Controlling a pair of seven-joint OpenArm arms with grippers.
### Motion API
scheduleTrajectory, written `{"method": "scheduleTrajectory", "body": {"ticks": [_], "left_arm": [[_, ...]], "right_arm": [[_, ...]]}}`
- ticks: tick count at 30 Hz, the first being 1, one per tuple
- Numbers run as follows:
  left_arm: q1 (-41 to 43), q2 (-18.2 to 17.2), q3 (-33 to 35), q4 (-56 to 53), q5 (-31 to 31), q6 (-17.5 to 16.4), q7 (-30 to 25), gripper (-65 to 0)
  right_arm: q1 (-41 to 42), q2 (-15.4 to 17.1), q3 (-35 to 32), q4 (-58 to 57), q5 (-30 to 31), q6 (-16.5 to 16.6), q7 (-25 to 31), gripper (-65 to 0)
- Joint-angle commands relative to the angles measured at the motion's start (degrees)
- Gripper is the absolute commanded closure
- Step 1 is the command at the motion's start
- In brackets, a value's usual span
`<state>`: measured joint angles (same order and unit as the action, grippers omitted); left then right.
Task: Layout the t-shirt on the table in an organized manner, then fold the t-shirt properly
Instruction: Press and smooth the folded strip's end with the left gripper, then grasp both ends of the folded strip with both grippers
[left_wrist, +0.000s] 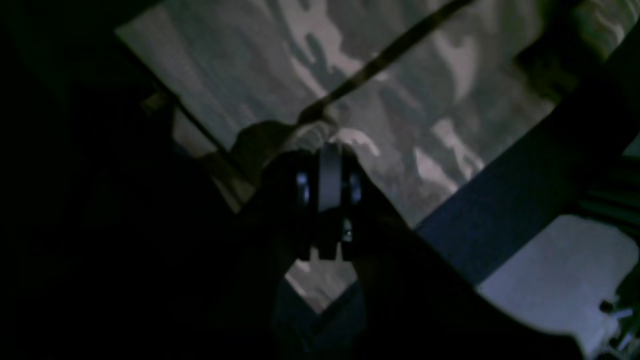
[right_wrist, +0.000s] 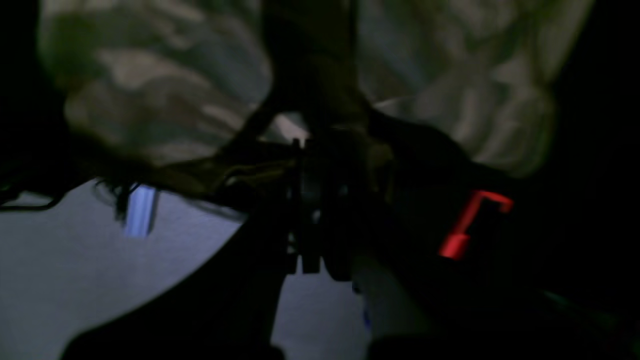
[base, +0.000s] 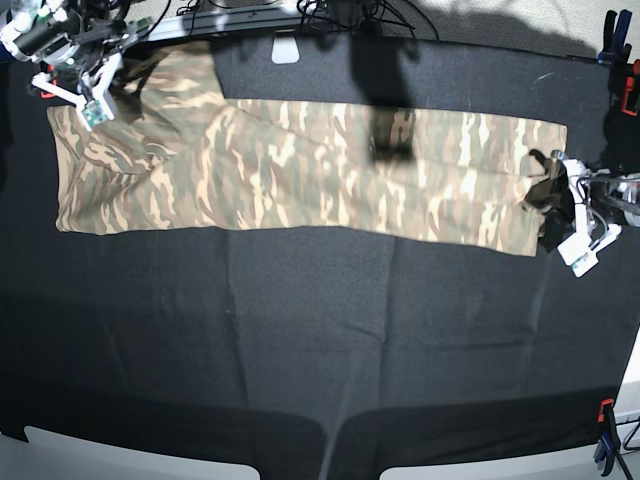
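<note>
t-shirt (base: 300, 170) spread across far half of table (base: 300, 350), end effectors at opposite ends.

l gripper (base: 553, 192) & r gripper (base: 112, 72) both clamped, arms wide apart.

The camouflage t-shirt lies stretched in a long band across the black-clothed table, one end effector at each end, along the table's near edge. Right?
Not quite. The base view shows the tan and olive camouflage fabric t-shirt stretched in a long band across the matte black-clothed table with the left end effector and the right end effector at its ends, but it lies along the far edge, not the near one.
</note>
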<state>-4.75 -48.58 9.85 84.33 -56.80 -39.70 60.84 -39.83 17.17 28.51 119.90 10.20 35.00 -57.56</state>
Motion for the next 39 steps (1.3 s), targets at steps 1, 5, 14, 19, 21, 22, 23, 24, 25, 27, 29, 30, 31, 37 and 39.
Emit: {"method": "scheduleTrajectory", "body": {"ticks": [1,5,14,19,21,22,23,24,25,27,29,30,31,37,39], "left_arm": [[-0.94,-1.36,-0.48,0.79,-0.98,-0.30,0.87,0.0],[-0.94,-1.33,-0.48,0.79,-5.31,-0.30,6.56,0.0],[-0.94,-1.31,-0.48,0.79,-8.63,-0.30,5.75,-8.8],[-0.94,-1.31,-0.48,0.79,1.95,-0.30,5.40,-25.5],[-0.96,-1.31,-0.48,0.79,6.54,-0.30,4.59,-25.5],[-0.96,-1.31,-0.48,0.79,8.33,-0.30,3.63,-25.5],[-0.96,-1.31,-0.48,0.79,9.73,1.49,2.21,-25.5],[-0.96,-1.31,-0.48,0.79,10.56,3.48,0.50,-25.5],[-0.98,-1.29,-0.48,0.79,10.73,5.51,-1.27,-25.4],[-1.03,-0.87,-0.48,0.85,10.80,8.11,-4.15,-25.4],[-1.16,0.55,-0.48,0.90,11.85,8.74,-4.63,-25.5],[-1.14,1.40,-0.48,0.90,12.70,8.68,-4.85,-25.5],[-1.11,2.34,-0.48,0.90,13.68,8.66,-5.01,-25.5],[-1.14,6.54,-0.48,0.90,15.41,8.68,-5.42,-25.4],[-1.11,7.34,-0.48,0.90,15.37,8.68,-5.44,-25.4]], "right_arm": [[-0.17,0.79,0.48,1.07,-1.29,-1.18,1.05,0.0],[-0.15,0.76,0.46,1.07,-0.44,-3.41,1.25,0.0],[0.13,0.79,0.46,1.07,3.91,-3.56,1.44,0.0],[0.13,0.79,0.46,1.07,3.91,-3.56,1.86,0.0],[0.20,0.79,0.46,1.07,3.91,-3.58,3.26,0.0],[0.48,0.76,0.46,1.07,3.91,-3.58,4.09,0.0],[1.09,0.76,0.46,1.07,3.93,-3.63,4.52,0.0],[1.97,0.76,0.46,1.07,3.93,-3.82,4.74,0.0],[3.19,0.76,0.46,1.07,3.93,-4.17,4.74,0.0],[6.16,0.76,0.46,1.05,3.93,-5.20,4.72,0.0],[9.51,0.76,0.46,1.05,3.91,-6.60,4.61,0.0],[11.10,0.76,0.46,0.96,3.91,-6.78,4.59,0.0],[12.66,0.76,0.46,0.83,3.91,-6.78,4.39,0.0],[20.20,0.72,0.46,-2.23,3.93,-6.78,2.29,0.0],[21.75,0.39,0.46,-4.09,3.93,-6.80,2.25,0.0]]}}
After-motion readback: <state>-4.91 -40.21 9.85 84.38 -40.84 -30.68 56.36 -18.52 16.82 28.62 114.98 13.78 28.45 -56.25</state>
